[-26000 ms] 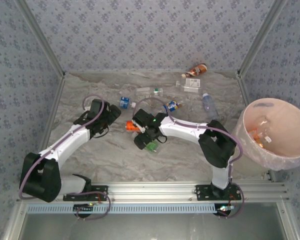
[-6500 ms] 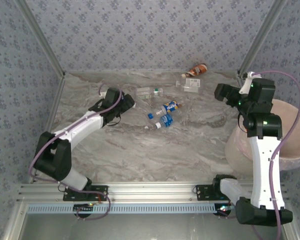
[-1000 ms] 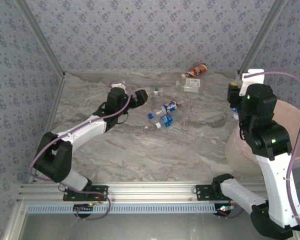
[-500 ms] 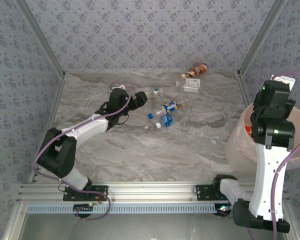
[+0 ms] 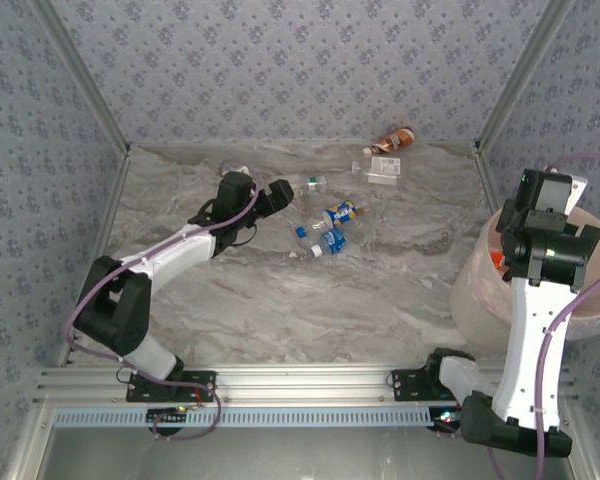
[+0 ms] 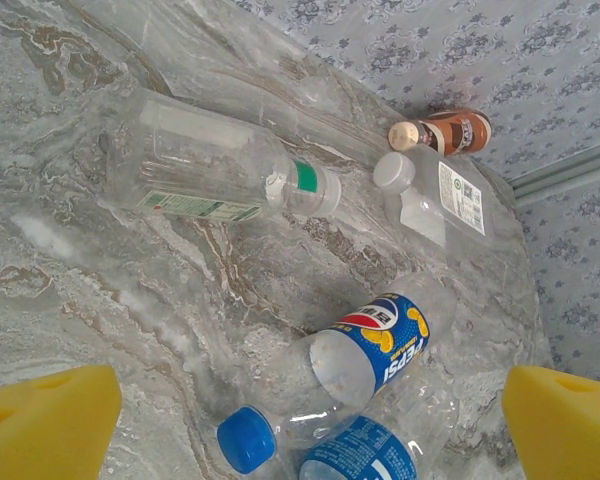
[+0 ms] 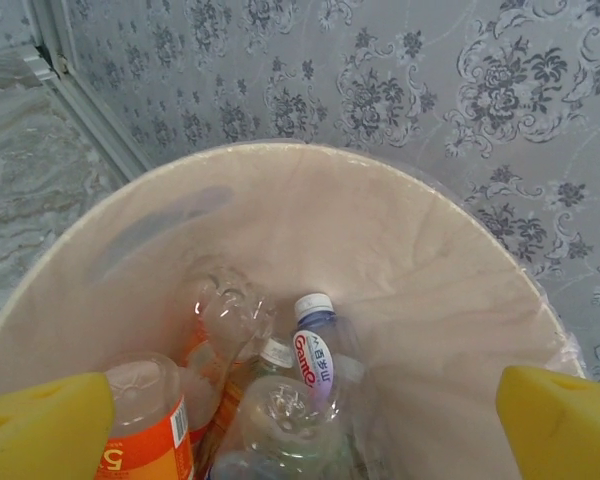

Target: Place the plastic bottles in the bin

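The marble-patterned table (image 5: 380, 300) fills the floor of the booth. The bin (image 7: 380, 230) stands at its right edge, a big pinkish-beige bucket with a whitish liner. The right arm is bent over the rim. The right gripper (image 7: 302, 425) points down into the mouth of the bin, its yellow pads spread wide with nothing between them.

Several plastic bottles (image 7: 280, 410) lie heaped at the bottom of the bin. Among them are an orange-labelled one (image 7: 145, 435) on the left and one with a white cap and a red-lettered label (image 7: 315, 355) in the middle.

The left arm stretches toward the far middle of the table. The left gripper (image 6: 305, 425) is also wide open and holds nothing.

Loose bottles lie ahead of it. A clear bottle with a green band (image 6: 210, 175) is on its side to the left. A flat clear bottle with a white cap (image 6: 435, 195) lies farther off, with a brown bottle (image 6: 445, 130) touching it near the back wall. Nearest the pads is a Pepsi bottle (image 6: 365, 345), and a second blue-labelled bottle (image 6: 355, 455) lies right against it.
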Controlling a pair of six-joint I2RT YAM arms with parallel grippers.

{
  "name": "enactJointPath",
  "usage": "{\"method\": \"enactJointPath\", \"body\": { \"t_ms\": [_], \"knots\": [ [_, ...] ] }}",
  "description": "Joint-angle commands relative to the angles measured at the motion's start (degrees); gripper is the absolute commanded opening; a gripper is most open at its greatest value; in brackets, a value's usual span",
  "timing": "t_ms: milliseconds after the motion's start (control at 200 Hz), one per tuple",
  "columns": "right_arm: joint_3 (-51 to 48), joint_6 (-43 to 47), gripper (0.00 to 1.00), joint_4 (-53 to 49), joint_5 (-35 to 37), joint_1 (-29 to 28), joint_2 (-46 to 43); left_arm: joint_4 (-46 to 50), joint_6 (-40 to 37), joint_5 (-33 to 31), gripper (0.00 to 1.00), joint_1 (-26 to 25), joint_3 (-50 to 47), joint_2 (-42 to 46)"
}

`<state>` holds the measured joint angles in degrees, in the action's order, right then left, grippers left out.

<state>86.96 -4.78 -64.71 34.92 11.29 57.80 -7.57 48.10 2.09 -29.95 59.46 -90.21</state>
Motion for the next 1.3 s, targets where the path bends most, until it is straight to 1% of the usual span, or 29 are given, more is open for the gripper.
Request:
{"method": "enactJointPath", "body": {
  "t_ms": [0,145,240,435,555,650,794,919,1179,1204,1294],
  "knots": [
    [1.6,-1.9,1.0,0.4,-1.5,-1.4,-0.5,-0.9,0.9,0.6,0.98,0.4,0.2,0.0],
    [0.3,-2.4,1.0,3.1,-5.7,-3.4,-1.7,-0.5,0.9,0.6,0.98,0.6,0.0,0.0],
    [-0.2,-2.8,1.0,4.1,-6.3,-5.4,-1.7,-1.8,0.0,2.5,0.98,0.5,0.2,-0.5],
    [-2.6,-2.9,1.0,9.5,-4.8,-13.7,-2.1,-2.0,-1.9,3.0,0.98,0.6,0.6,-1.5],
    [-4.5,-3.6,1.0,14.9,-6.2,-18.5,-2.6,-1.8,-3.5,1.6,0.98,0.6,0.0,-1.0],
    [-4.9,-4.3,1.0,18.0,-10.0,-21.1,-2.4,-0.7,-4.3,0.8,0.98,0.6,-0.4,-0.4],
    [-6.8,-7.2,1.0,23.9,-18.2,-24.8,-1.9,2.0,-4.3,0.8,0.98,0.9,-0.6,0.3],
    [-8.1,-10.1,1.0,27.7,-24.0,-27.5,0.6,5.3,-3.5,1.5,0.98,1.7,0.3,0.2],
    [-13.8,-19.0,1.0,37.8,-29.5,-35.5,7.7,7.6,-3.2,0.6,0.98,2.5,-0.5,0.8],
    [-13.8,-19.3,1.0,37.8,-29.1,-36.4,8.8,7.6,-3.0,0.5,0.98,2.6,-0.7,0.9],
    [-13.9,-20.7,1.0,37.1,-24.4,-39.2,11.9,7.6,-2.7,0.5,0.98,3.0,-1.2,1.2]
  ]
}}
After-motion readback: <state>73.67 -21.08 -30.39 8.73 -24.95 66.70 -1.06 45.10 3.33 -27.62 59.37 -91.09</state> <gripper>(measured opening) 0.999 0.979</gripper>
